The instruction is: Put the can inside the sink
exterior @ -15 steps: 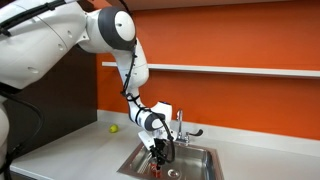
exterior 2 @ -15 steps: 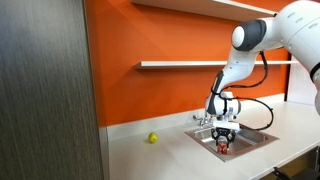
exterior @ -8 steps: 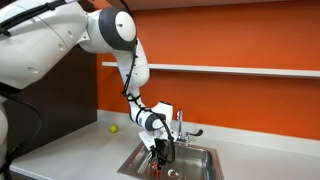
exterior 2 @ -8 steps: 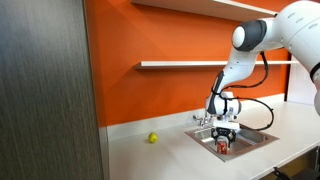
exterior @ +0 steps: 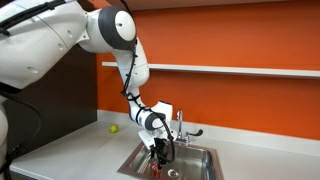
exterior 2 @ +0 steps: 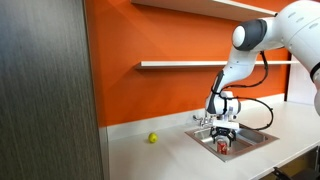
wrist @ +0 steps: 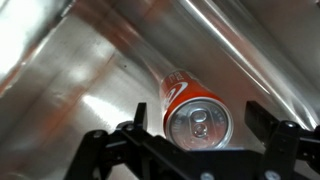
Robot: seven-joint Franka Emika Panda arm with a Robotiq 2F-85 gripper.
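The small red cylindrical can with a silvery top (wrist: pixel 195 108) stands inside the shiny stainless-steel sink (wrist: pixel 70 70), between the black fingers (wrist: pixel 137 128). The gripper (wrist: pixel 197 122) is spread open, gaps showing either side, holding nothing.

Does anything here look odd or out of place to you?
Nothing looks spilled or damaged. Two small oddities: a yellow-green ball lies alone on the counter, and a red can is down in the sink, between the fingers of the end effector.
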